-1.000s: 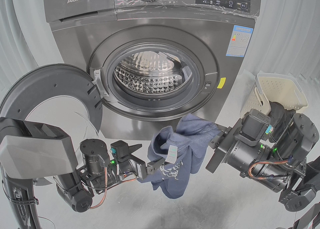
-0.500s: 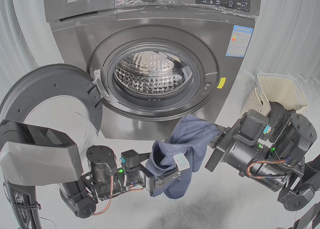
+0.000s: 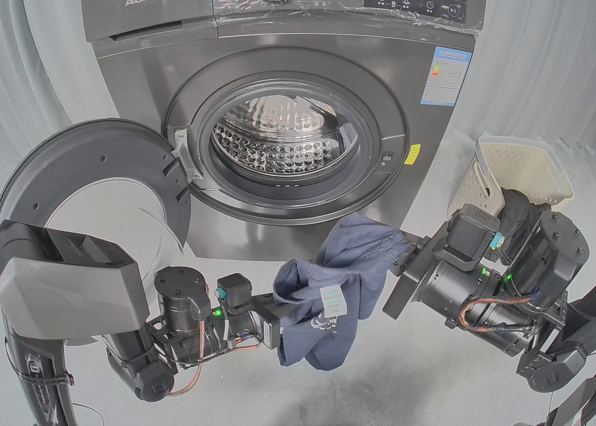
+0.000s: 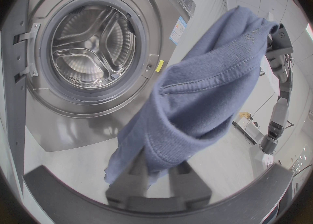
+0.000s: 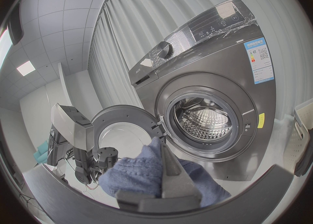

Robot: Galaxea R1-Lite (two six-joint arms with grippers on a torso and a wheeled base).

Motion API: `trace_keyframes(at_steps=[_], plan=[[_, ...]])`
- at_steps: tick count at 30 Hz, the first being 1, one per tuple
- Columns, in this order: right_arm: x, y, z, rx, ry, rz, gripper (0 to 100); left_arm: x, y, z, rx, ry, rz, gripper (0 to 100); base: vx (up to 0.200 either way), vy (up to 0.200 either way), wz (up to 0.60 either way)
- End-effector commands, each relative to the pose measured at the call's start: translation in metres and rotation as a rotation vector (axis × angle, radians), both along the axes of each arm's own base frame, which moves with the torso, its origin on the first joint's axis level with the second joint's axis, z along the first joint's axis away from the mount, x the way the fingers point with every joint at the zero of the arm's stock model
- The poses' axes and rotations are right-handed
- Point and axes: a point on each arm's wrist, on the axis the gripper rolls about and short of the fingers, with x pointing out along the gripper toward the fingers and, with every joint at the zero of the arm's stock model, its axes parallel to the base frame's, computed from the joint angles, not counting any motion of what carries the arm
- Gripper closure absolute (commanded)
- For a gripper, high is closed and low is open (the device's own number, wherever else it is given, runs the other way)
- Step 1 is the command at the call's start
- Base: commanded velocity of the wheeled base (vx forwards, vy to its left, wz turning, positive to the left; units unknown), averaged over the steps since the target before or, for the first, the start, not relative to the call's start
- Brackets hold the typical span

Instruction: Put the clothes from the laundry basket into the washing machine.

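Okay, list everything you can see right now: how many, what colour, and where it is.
washing machine: one, grey, centre, facing the robot.
door: one, grey, swung open on the robot's left.
drum: one, shiny metal, behind the open port, no clothes visible inside.
blue garment: one, blue, hanging in front of the machine between both grippers.
laundry basket: one, cream, right of the machine.
dark garment: one, black, at the basket's near end.
curtain: white, behind the machine.
left gripper: black, jaws closing on the blue garment's lower part.
right gripper: black, jaws shut on its upper edge.
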Motion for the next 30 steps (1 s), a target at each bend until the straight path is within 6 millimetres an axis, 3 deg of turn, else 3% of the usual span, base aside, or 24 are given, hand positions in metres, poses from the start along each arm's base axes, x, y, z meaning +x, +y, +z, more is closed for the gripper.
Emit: trace_keyframes(at_steps=[1, 7, 10, 15, 26, 30], plan=[[0.001, -0.002, 0.000, -0.002, 0.001, -0.009, 100, 0.008, 0.011, 0.007, -0.014, -0.025, 0.049, 100, 0.000, 0.000, 0.00], [0.006, -0.008, 0.000, -0.004, -0.004, -0.035, 100, 0.012, 0.037, 0.040, -0.066, -0.105, 0.127, 100, 0.000, 0.000, 0.00], [0.012, -0.013, -0.001, -0.011, -0.004, -0.065, 100, -0.001, 0.054, 0.063, -0.092, -0.156, 0.160, 100, 0.000, 0.000, 0.00], [0.024, -0.026, -0.006, -0.029, 0.016, -0.137, 100, -0.019, 0.064, 0.096, -0.151, -0.246, 0.186, 100, 0.000, 0.000, 0.00], [0.019, -0.041, -0.021, -0.050, 0.053, -0.166, 100, -0.034, 0.078, 0.126, -0.214, -0.338, 0.200, 100, 0.000, 0.000, 0.00], [0.024, -0.051, -0.019, -0.029, 0.029, -0.200, 100, -0.035, 0.079, 0.130, -0.241, -0.334, 0.204, 100, 0.000, 0.000, 0.00]])
